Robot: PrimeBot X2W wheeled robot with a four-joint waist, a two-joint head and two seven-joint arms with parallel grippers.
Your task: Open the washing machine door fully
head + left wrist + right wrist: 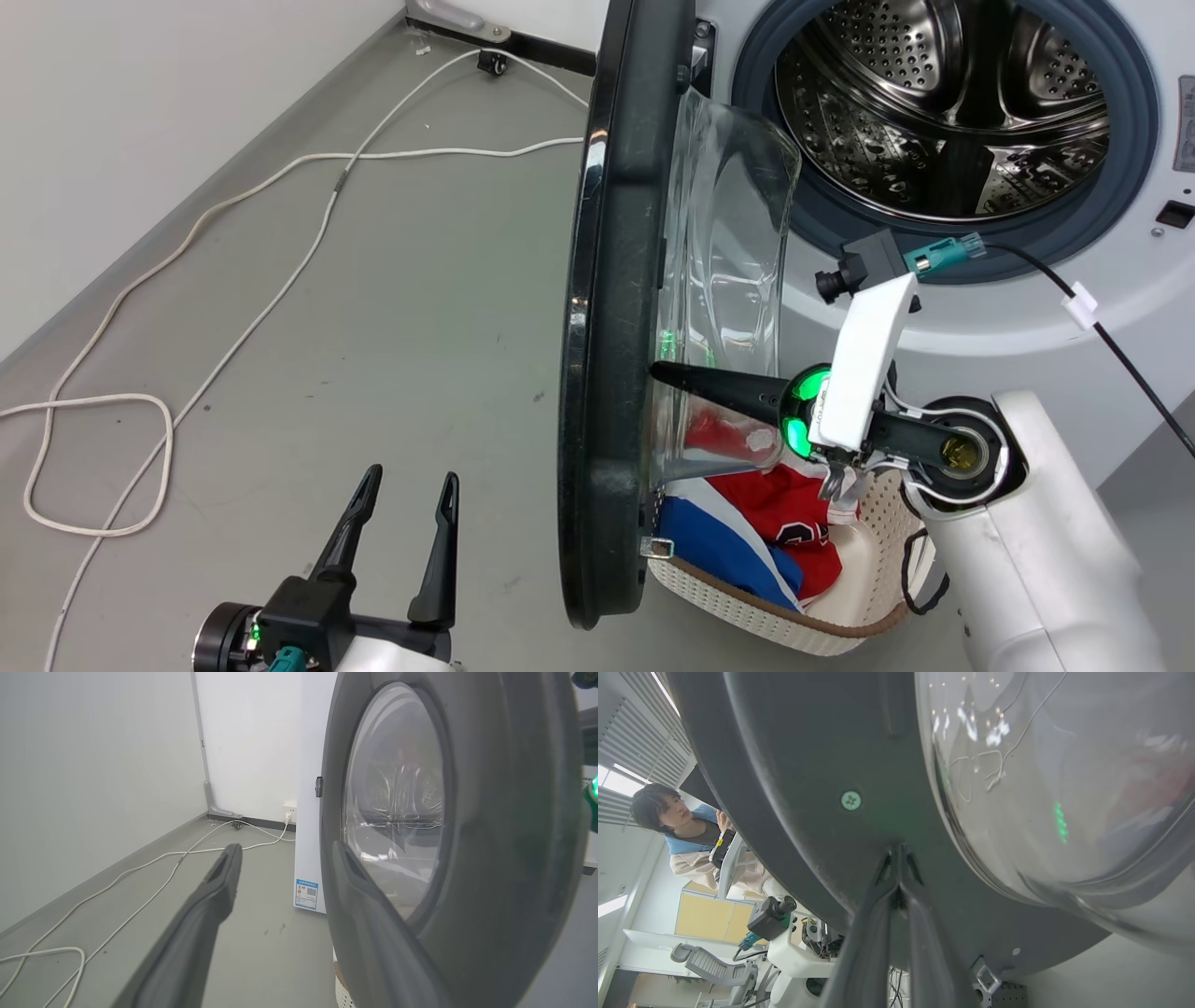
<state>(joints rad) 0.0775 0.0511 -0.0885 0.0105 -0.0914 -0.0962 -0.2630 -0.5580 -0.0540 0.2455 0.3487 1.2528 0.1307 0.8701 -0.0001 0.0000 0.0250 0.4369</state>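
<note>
- The washing machine door (607,308) stood swung out from the machine, edge-on to the head camera and roughly square to the front panel. The steel drum (943,103) was exposed, but I judged the door still short of fully open.
- The right fingers (719,390) were closed together with nothing between them. Their tips pressed on the door's dark inner rim, just beside the glass bowl (733,280). The right wrist view showed those fingers (873,933) meeting the black ring below a screw.
- Pinched shut, they probably acted as one stiff pusher. The flat rim likely offered surer contact than the curved glass.
- The contact lay on the half of the door away from the hinge, where a push would probably turn it more easily.
- The left fingers (344,532) were spread apart and empty, on the door's outer side and apart from it, above the floor (420,280). That seemed a waiting pose, though it lay towards where the door would swing.
- A laundry basket (775,625) of red and blue clothes sat on the inner side, just beside the door's lower edge, so the right arm reached over it.
</note>
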